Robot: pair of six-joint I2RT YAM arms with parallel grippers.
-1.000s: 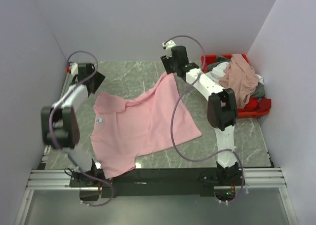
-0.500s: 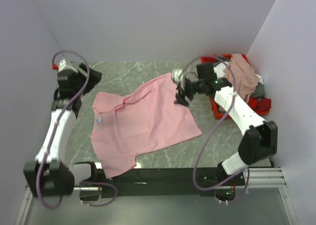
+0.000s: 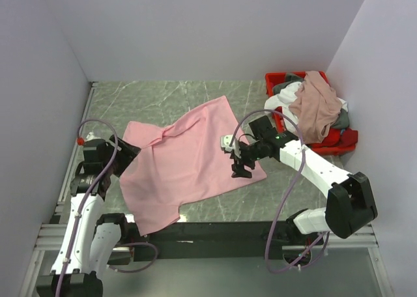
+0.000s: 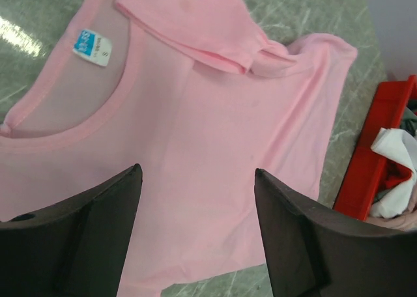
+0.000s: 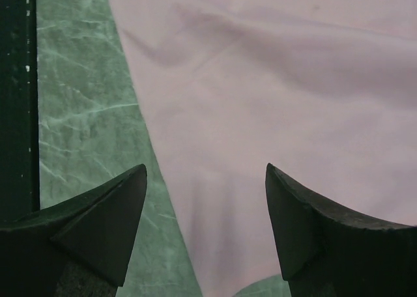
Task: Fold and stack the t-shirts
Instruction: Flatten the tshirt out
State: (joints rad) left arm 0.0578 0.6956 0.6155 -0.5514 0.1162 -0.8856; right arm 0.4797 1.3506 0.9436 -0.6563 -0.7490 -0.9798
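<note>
Light pink t-shirt [image 3: 189, 163] lies spread on marble table [image 3: 163, 98], about as before. L gripper [image 3: 122, 152] came from far-left edge to collar side, fingers apart, empty. R gripper [image 3: 240, 167] moved from far corner to near-right hem, fingers apart, empty. Other shirts [image 3: 316, 108] piled in red bin [image 3: 273, 83].

T-shirt [image 3: 189, 160] flat on table [image 3: 150, 101], bin [image 3: 271, 82] holding more shirts [image 3: 316, 105] at far right

The t-shirt [image 3: 189, 157] is showing plain light pink, its label [image 4: 91, 47] white with blue print; the table [image 3: 163, 98] is showing white-veined green marble; the bin [image 3: 272, 81] red; a second shirt [image 3: 316, 108] dusty rose.
</note>
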